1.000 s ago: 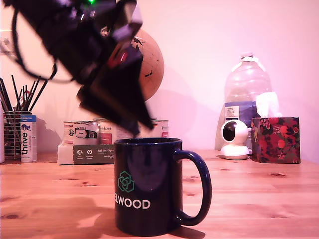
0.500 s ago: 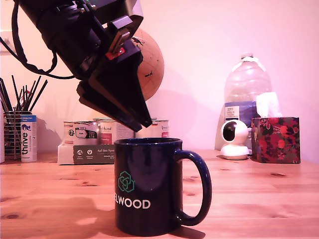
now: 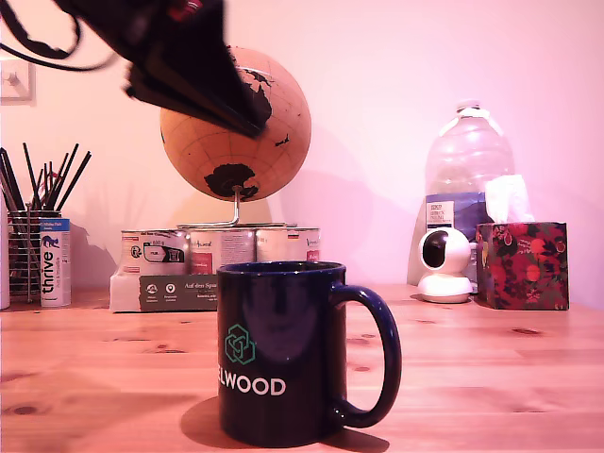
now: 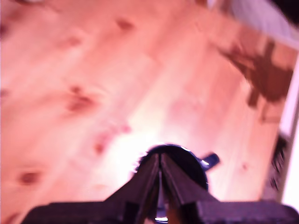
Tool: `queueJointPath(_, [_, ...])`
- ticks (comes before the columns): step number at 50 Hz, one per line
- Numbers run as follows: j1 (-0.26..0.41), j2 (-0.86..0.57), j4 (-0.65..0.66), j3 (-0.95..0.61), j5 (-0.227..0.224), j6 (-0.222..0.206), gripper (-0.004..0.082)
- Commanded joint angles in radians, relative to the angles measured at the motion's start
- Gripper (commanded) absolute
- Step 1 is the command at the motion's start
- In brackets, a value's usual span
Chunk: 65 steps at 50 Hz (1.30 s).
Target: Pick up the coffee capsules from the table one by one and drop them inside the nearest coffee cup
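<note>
Navy glossy coffee cup (image 3: 283, 354) (handle at the exterior view's right) sits below pressed-together, empty fingers (image 4: 160, 173).

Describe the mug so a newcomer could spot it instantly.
On the wooden table, nearest the exterior camera, stands the coffee cup. It is glossy dark navy with a loop handle towards the exterior view's right. Unlike the tins behind, it carries white "LWOOD" lettering and a teal hexagon logo.

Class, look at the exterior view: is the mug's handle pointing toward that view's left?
No. The coffee cup has its loop handle sticking out toward the exterior view's right.
</note>
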Motion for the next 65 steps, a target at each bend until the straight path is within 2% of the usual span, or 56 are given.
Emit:
queueJointPath(1, [0.024, -0.019, 0.017, -0.037, 0.023, -0.01, -0.0019])
queueJointPath(9, [0.087, -0.027, 0.051, -0.098, 0.06, -0.016, -0.0019])
queueJointPath(15, [0.117, -0.038, 0.127, -0.175, 0.081, -0.035, -0.0019])
queueJointPath(22, [0.14, -0.063, 0.203, -0.272, 0.09, -0.084, -0.0019])
queueJointPath(28, [0.153, -0.095, 0.243, -0.351, 0.094, -0.103, -0.0019])
queueJointPath(29, [0.154, -0.102, 0.251, -0.365, 0.093, -0.116, -0.0019])
queueJointPath(31, [0.158, -0.116, 0.269, -0.392, 0.091, -0.116, -0.0019])
queueJointPath(33, [0.159, -0.129, 0.282, -0.414, 0.085, -0.151, -0.0019])
queueJointPath(36, [0.16, -0.156, 0.309, -0.453, 0.072, -0.179, -0.0019])
queueJointPath(39, [0.16, -0.183, 0.321, -0.484, 0.061, -0.19, -0.0019])
queueJointPath(40, [0.16, -0.192, 0.323, -0.492, 0.055, -0.209, -0.0019])
queueJointPath(46, [0.16, -0.242, 0.323, -0.536, 0.028, -0.224, -0.0019])
queueJointPath(47, [0.16, -0.249, 0.322, -0.541, 0.024, -0.247, -0.0019])
queueJointPath(53, [0.16, -0.294, 0.323, -0.581, 0.009, -0.272, -0.0019])
queueJointPath(54, [0.159, -0.303, 0.323, -0.59, 0.006, -0.295, -0.0019])
queueJointPath(56, [0.158, -0.318, 0.323, -0.607, -0.002, -0.295, -0.0019])
queueJointPath(57, [0.158, -0.323, 0.322, -0.613, -0.006, -0.312, -0.0019])
queueJointPath(65, [0.157, -0.376, 0.323, -0.667, -0.005, -0.348, -0.0019])
